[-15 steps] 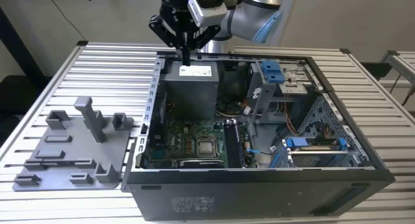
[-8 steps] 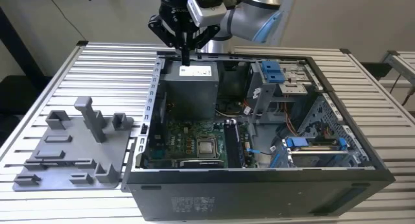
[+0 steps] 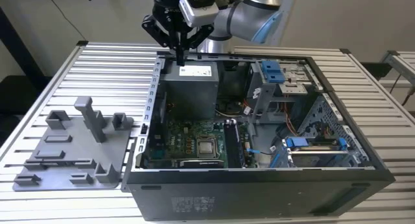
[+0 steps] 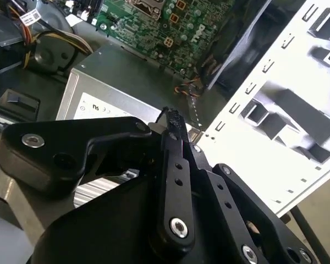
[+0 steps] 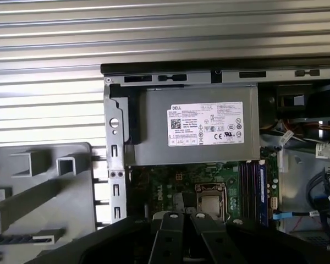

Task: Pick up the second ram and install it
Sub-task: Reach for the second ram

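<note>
My gripper (image 3: 181, 63) hangs shut with nothing between its fingers, above the rear left corner of the open computer case (image 3: 259, 182), over the grey power supply (image 3: 189, 88). In the second wrist view the gripper (image 4: 173, 118) shows its black fingers pressed together over that same box. A slim dark strip (image 5: 22, 239) stands in a long groove of the grey fixture plate (image 3: 71, 151). It looks like the second ram, but I cannot be sure. It lies well to the exterior view's left of the gripper. The motherboard's memory slots (image 5: 250, 190) sit beside the processor socket (image 5: 209, 201).
The fixture plate carries several upright grey blocks, the tallest being a post (image 3: 91, 117). Inside the case are blue drive brackets (image 3: 275, 71), cables and a metal drive cage (image 3: 318, 151). The case walls rise around the motherboard (image 3: 188, 141). Everything rests on a ribbed metal table (image 3: 104, 73).
</note>
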`<state>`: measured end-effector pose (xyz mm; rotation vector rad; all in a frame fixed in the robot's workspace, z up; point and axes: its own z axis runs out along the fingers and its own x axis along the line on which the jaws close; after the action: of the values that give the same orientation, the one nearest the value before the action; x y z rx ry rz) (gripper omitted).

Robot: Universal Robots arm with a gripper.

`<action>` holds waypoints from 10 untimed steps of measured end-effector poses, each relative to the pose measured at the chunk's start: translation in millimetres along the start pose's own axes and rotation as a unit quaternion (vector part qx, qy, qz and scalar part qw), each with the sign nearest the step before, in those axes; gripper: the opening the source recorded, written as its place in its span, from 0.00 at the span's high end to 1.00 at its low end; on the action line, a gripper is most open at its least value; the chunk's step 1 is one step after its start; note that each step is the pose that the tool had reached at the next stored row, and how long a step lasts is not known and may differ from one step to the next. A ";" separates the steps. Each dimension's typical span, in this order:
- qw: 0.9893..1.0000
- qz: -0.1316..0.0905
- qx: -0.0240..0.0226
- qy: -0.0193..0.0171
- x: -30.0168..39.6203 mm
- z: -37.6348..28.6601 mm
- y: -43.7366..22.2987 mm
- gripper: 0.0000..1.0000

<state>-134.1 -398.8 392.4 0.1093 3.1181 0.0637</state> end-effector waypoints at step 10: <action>1.000 0.000 0.000 0.001 18.8 -0.2 -1.3 0.89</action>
<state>-153.0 -398.8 392.2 0.1094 3.1194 0.0637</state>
